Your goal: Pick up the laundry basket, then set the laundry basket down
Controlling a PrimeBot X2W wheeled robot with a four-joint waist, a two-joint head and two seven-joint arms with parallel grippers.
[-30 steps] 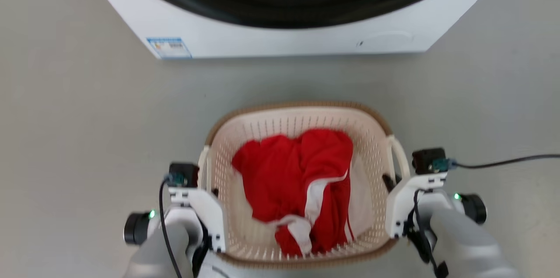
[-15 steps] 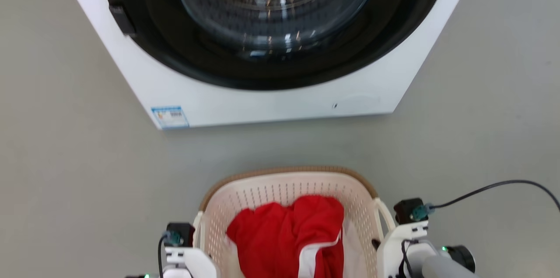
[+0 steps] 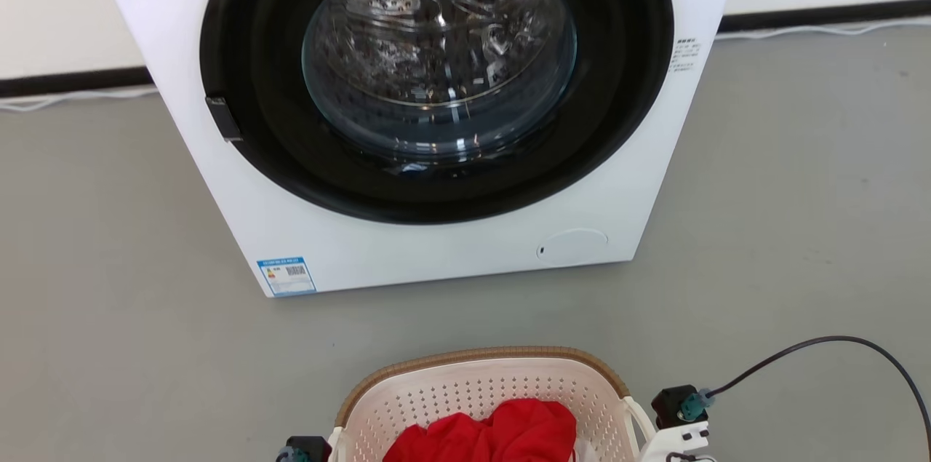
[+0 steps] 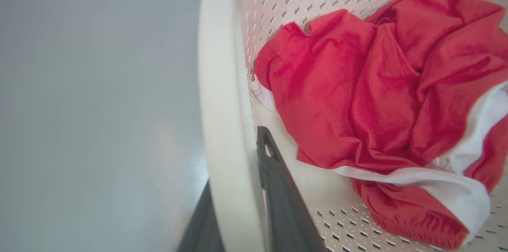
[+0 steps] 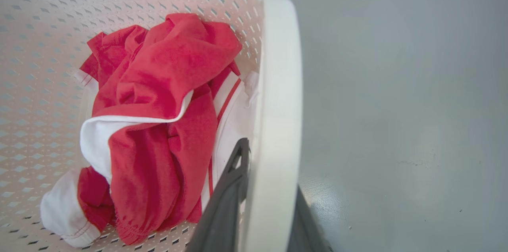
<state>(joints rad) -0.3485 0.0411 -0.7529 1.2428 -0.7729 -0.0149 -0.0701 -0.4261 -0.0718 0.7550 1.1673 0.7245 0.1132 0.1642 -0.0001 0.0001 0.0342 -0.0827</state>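
Head view: a small cream-white perforated plastic laundry basket [image 3: 480,359] with a brown woven-look rim lies at 6 o'clock, its handle-to-handle axis running 9 to 3, facing a white front-loading washing machine [image 3: 436,258] at 12. The left gripper [image 4: 234,172] clamps its white 9 o'clock handle [image 4: 220,85], the right gripper [image 5: 272,172] its 3 o'clock handle [image 5: 278,85], so both arms should lower together.

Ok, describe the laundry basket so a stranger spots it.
Find the large white washer with the black door ring. Before it is the small cream perforated plastic laundry basket. Its brown woven-look rim and red garment inside set it apart.
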